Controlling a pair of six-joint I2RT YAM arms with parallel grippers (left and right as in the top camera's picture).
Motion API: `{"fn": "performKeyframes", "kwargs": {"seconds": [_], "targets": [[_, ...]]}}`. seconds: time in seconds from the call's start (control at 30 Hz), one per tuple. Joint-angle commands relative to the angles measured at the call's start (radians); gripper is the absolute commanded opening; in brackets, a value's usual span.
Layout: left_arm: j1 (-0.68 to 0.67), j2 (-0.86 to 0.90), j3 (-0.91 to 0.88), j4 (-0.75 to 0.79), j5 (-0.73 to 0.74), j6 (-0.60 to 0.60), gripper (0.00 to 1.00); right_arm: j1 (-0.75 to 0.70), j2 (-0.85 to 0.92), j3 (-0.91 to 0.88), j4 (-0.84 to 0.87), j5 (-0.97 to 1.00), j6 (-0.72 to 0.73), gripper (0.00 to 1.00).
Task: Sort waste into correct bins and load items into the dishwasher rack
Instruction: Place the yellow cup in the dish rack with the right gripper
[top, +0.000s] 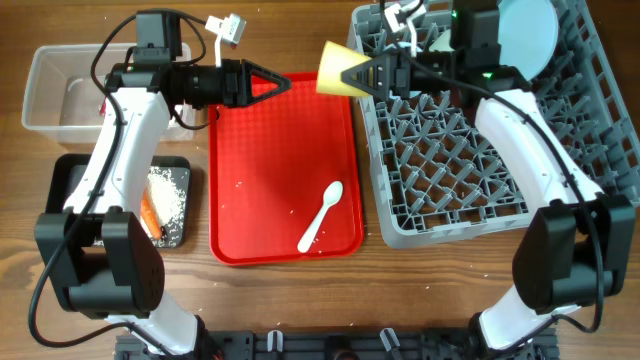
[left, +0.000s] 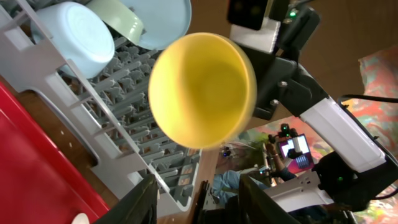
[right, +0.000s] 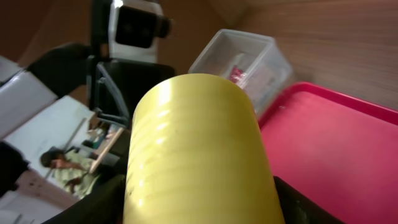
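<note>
My right gripper (top: 352, 75) is shut on the small yellow cup (top: 333, 68), held on its side above the gap between the red tray and the grey dishwasher rack (top: 497, 190). The cup fills the right wrist view (right: 196, 155) and shows its mouth in the left wrist view (left: 202, 90). My left gripper (top: 278, 84) is open and empty, just left of the cup. The pale blue plate (top: 528, 35) stands in the rack's far corner; bowls (left: 78, 37) show in the rack. The white spoon (top: 321, 216) lies on the red tray. Carrot (top: 148, 217) and rice (top: 168, 190) lie in the black tray (top: 60, 180).
The flat red serving tray (top: 270, 150) lies between the bins and the rack. The clear tub (top: 50, 95) stands at the far left with a red wrapper (right: 236, 74) in it. A few rice grains dot the red tray and table.
</note>
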Motion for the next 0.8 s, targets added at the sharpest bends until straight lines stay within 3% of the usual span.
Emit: {"fn": "performKeyframes", "kwargs": {"seconds": [0.0, 0.17, 0.23, 0.33, 0.57, 0.77], "targets": [[0.006, -0.007, 0.005, -0.001, -0.07, 0.005, 0.41, -0.062, -0.012, 0.006, -0.15, 0.209, -0.06, 0.64], [0.005, -0.007, 0.005, -0.016, -0.217, 0.005, 0.42, -0.106, -0.136, 0.103, -0.547, 0.716, -0.112, 0.64], [0.005, -0.007, 0.005, -0.05, -0.358, 0.005, 0.44, -0.106, -0.191, 0.166, -0.731, 0.962, -0.113, 0.64], [0.005, -0.007, 0.005, -0.08, -0.464, 0.005, 0.44, -0.101, -0.194, 0.188, -0.915, 1.135, -0.113, 0.64], [0.005, -0.007, 0.005, -0.099, -0.519, 0.005, 0.43, -0.022, -0.113, 0.185, -1.126, 1.251, -0.109, 0.63], [0.005, -0.007, 0.005, -0.106, -0.519, 0.006, 0.45, 0.016, -0.066, 0.103, -1.114, 1.25, -0.108, 0.64]]}}
